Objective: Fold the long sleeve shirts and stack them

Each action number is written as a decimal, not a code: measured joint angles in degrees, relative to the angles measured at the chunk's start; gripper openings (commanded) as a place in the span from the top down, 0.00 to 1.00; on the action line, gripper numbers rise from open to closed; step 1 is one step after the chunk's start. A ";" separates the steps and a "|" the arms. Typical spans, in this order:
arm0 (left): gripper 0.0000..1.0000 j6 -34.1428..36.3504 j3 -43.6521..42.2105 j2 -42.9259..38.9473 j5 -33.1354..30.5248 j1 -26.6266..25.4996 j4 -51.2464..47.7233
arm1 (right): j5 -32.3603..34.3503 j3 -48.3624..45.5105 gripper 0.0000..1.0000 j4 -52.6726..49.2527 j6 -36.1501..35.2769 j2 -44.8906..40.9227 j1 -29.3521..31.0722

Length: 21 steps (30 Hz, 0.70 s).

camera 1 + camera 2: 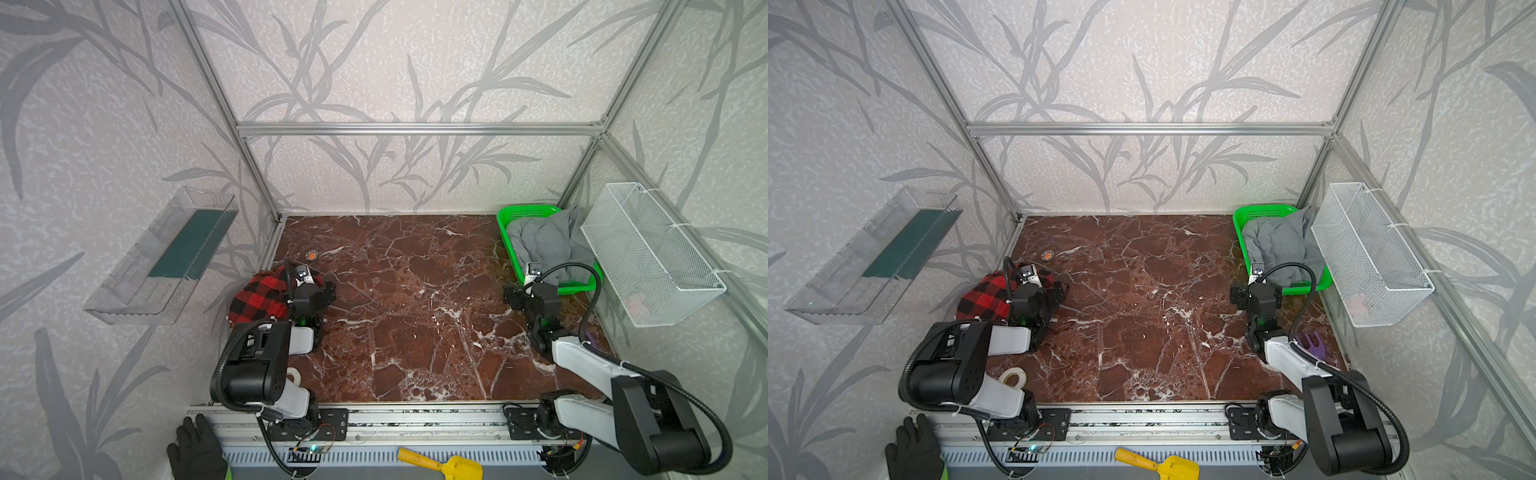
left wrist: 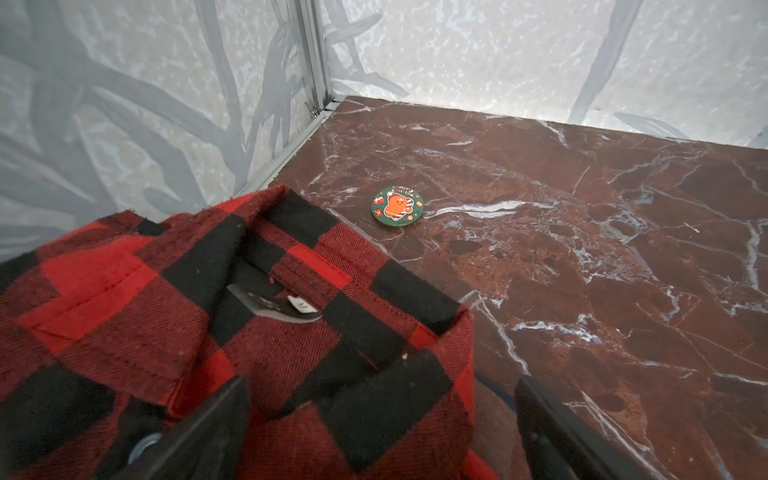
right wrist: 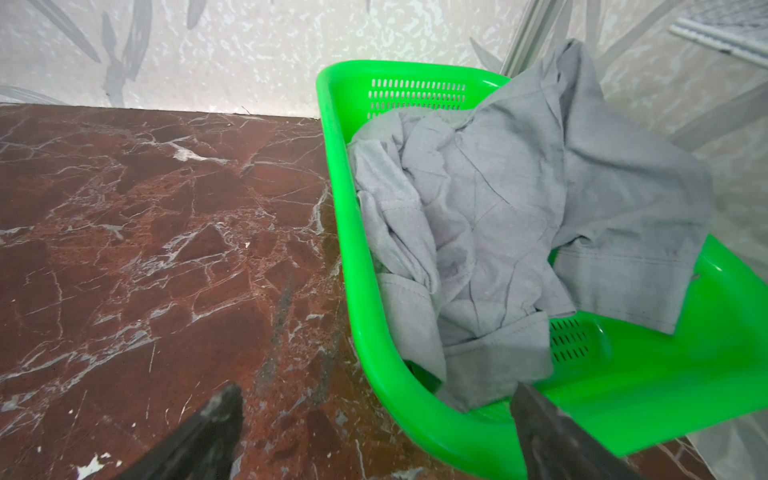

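On your tabletop (image 1: 415, 311) the red-and-black shirt (image 1: 257, 297) lies at the left edge, and the green basket (image 3: 340, 208) of grey cloth (image 3: 498, 187) sits far right. Your left gripper (image 2: 380, 395) hangs wide open over the shirt's collar, holding nothing. Your right gripper (image 3: 378, 392), equally wide and empty, hangs over the basket's rim.

We saw fuzzy woven cloth on the red-and-black shirt (image 2: 124, 332), a glossy marble-look table (image 2: 582, 249), and a shiny plastic basket (image 3: 665, 374).
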 measured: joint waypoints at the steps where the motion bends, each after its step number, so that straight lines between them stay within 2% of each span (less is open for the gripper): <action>1: 0.01 0.15 0.00 0.63 0.00 -0.02 0.68 | -0.46 0.00 0.01 2.60 -0.37 2.10 0.00; 8: 0.01 0.68 0.00 1.14 -0.26 -0.02 3.54 | -3.41 0.11 0.01 23.96 -3.67 17.14 -0.11; 21: 0.01 1.29 0.00 1.18 -1.57 -0.98 4.42 | -6.29 1.11 0.01 26.69 -3.63 19.04 -1.03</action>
